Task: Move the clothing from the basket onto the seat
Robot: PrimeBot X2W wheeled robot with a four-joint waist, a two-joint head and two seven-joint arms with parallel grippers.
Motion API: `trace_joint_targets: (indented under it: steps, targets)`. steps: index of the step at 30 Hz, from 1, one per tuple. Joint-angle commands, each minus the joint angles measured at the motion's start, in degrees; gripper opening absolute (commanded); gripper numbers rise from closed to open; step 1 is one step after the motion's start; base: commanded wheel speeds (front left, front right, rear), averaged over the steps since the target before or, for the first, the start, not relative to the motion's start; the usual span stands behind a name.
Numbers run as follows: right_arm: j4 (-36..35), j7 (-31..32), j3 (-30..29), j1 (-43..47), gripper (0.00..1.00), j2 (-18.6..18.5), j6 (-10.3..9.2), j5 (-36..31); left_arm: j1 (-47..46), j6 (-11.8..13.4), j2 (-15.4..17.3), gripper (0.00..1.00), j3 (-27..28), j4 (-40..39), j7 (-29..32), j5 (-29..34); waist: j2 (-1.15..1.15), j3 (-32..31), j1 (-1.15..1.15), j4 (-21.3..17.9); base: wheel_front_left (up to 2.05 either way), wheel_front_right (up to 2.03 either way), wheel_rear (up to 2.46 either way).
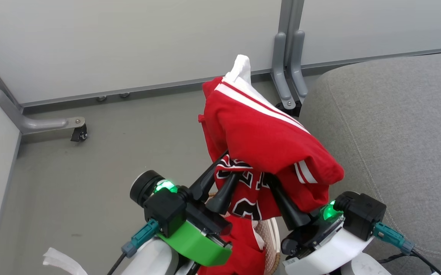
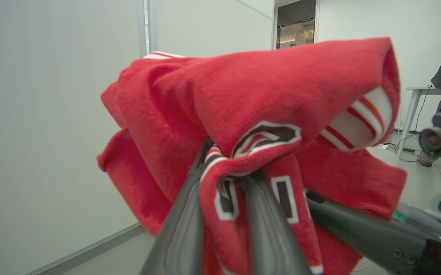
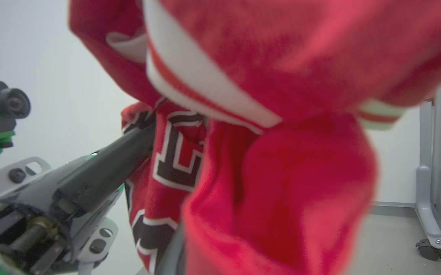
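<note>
The red clothing (image 1: 262, 137) with white stripes and a black-and-white print hangs bunched in the air, held up between both grippers. My left gripper (image 1: 231, 168) is shut on a printed fold (image 2: 224, 191), which sits pinched between its two dark fingers (image 2: 182, 229). My right gripper (image 1: 277, 191) reaches in from the right, shut, its fingertips buried under the cloth (image 3: 281, 172). More red fabric (image 1: 243, 248) lies inside the basket's perforated wall (image 1: 272, 236), low between the arms. The grey seat (image 1: 396, 133) lies to the right of the clothing.
Pale partition walls close the back and left. A grey castor foot (image 1: 77, 128) stands at the left wall and a grey post bracket (image 1: 289, 76) sits by the seat's far corner. A white scrap (image 1: 58, 259) lies on the grey floor at lower left.
</note>
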Motion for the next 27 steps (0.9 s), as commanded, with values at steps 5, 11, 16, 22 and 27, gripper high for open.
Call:
trace_joint_targets:
  steps: [5, 11, 16, 22, 27]
  targets:
    - [-0.4, -0.2, -0.2, -0.3, 0.0, -0.1, 0.0, -0.6, -0.8, -0.2, 0.1, 0.0, -0.2, 0.3, 0.0, -0.5, 0.0, 0.0, 0.0, 0.0, 0.0, 0.0, 0.0]
    - [-0.5, -0.2, -0.7, 0.0, 0.0, 0.2, 0.0, -0.5, -0.8, -0.2, 0.0, 0.35, -0.1, 0.8, 0.0, -1.0, 0.0, 0.0, 0.0, 0.1, 0.0, 0.0, 0.0]
    - [-0.5, -0.2, -1.2, 0.0, 0.0, 0.5, 0.0, -0.4, -0.7, -0.2, 0.0, 1.0, 0.0, 1.1, 0.0, -0.9, 0.0, -0.1, 0.0, 0.3, 0.0, 0.0, 0.0]
    - [-0.9, -0.2, -1.8, -0.1, 0.0, 0.8, 0.0, -0.7, -0.6, -0.2, 0.1, 1.0, 0.2, 1.4, 0.0, -0.8, 0.0, -0.1, 0.0, 0.5, 0.0, 0.0, 0.0]
    - [-1.2, -0.2, -2.4, 0.0, 0.0, 1.2, 0.0, -1.0, 0.2, -0.2, 0.6, 1.0, 0.9, 1.6, 0.0, -0.7, 0.0, -0.1, 0.0, 0.6, 0.0, 0.0, 0.0]
